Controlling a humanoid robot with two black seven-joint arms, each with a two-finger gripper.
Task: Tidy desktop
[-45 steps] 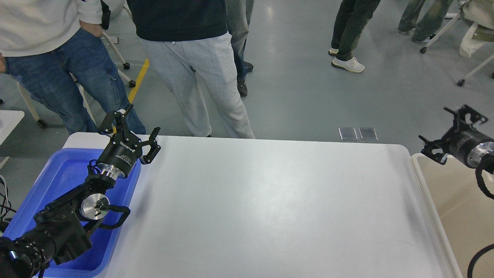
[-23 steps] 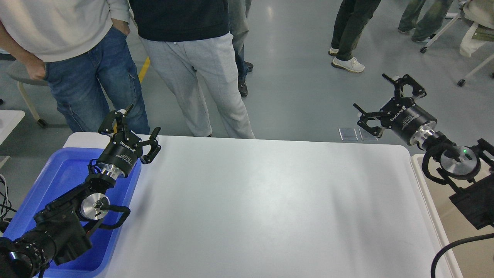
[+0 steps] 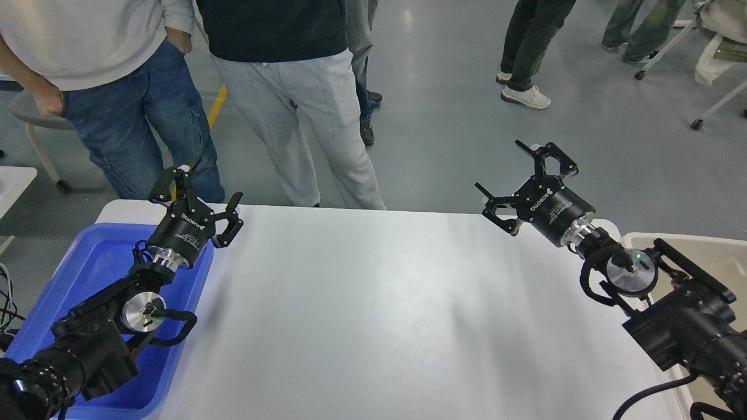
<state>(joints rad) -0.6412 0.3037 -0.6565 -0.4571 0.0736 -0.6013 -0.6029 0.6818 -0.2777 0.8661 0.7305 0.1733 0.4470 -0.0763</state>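
The desktop (image 3: 373,315) is a large white tabletop with rounded corners, and nothing lies on the part I see. My left gripper (image 3: 195,189) is open and empty, held above the table's far left corner, over the edge of the blue tray (image 3: 87,268). My right gripper (image 3: 519,178) is open and empty, held above the table's far right edge. Both arms reach in from the near corners.
The blue plastic tray sits at the left end of the table, the beige bin (image 3: 712,256) at the right end. Several people (image 3: 292,87) stand close behind the far edge. Chairs on castors (image 3: 718,64) stand at the far right.
My right arm has swung in from the right over the beige bin toward the table's far right edge, gripper still open. My left arm has not moved. The man at left shifted slightly.
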